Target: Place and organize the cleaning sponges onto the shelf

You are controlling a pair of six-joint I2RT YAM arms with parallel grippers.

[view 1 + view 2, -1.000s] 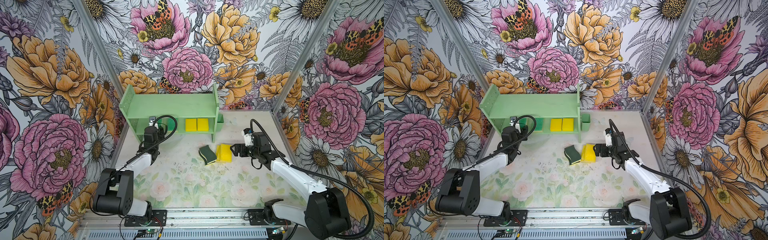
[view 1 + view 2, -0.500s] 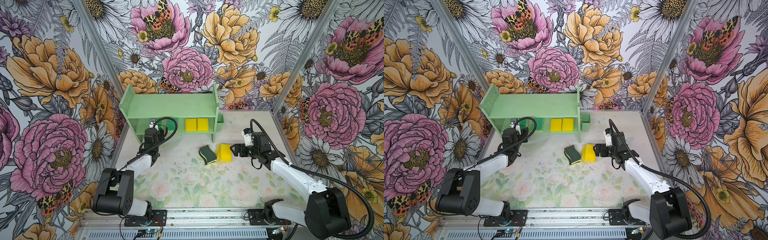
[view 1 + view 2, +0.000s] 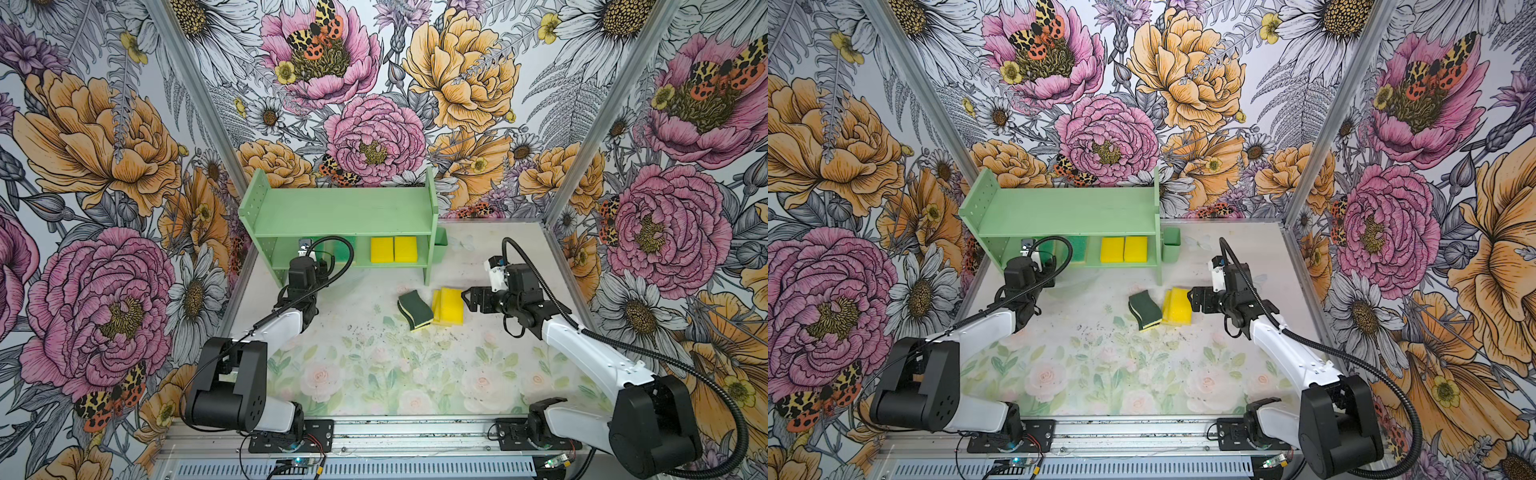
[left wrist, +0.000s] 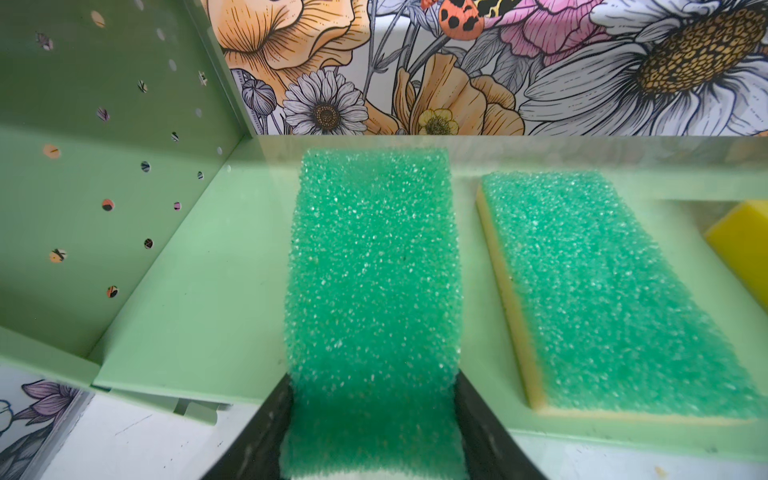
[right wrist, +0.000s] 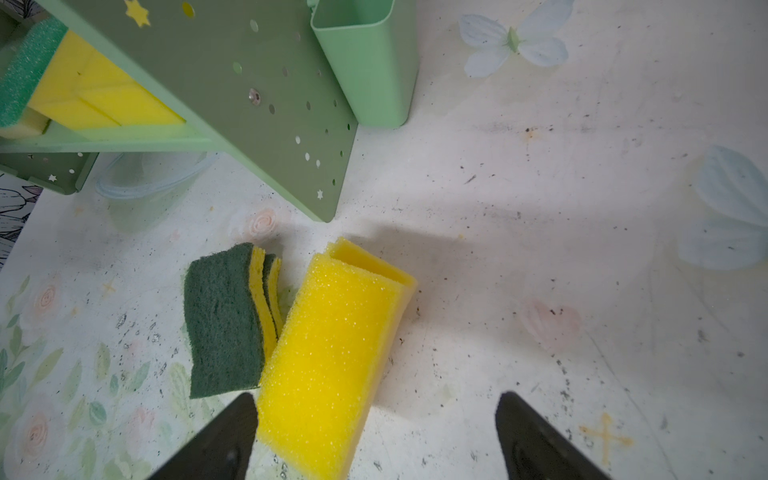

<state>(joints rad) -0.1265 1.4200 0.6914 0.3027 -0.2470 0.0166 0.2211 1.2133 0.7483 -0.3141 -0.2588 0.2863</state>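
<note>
On the lower tier of the mint-green shelf [image 4: 199, 299] my left gripper [image 4: 374, 386] is shut on a bright-green-topped sponge [image 4: 374, 257], one jaw pressed against each side. A second green-topped sponge [image 4: 615, 299] lies flat beside it. Two yellow sponges [image 3: 381, 249] [image 3: 405, 248] lie further right on the same tier. On the table, stacked yellow sponges [image 5: 332, 345] lie next to wavy dark-green-topped sponges [image 5: 220, 320]. My right gripper [image 5: 374, 399] is open, and one finger is right beside the end of the top yellow sponge. Both top views show the shelf [image 3: 340, 208] [image 3: 1071, 212] and the right gripper [image 3: 467, 298] [image 3: 1192, 300].
A small green cup [image 5: 370, 62] hangs on the shelf's right side panel [image 5: 249, 104], close to the table sponges. The upper tier overhangs the left gripper in both top views. Flowered walls close in the back and both sides.
Almost nothing has changed. The left arm's cable loop sits a touch lower in front of the shelf, and the right arm has stayed still.
</note>
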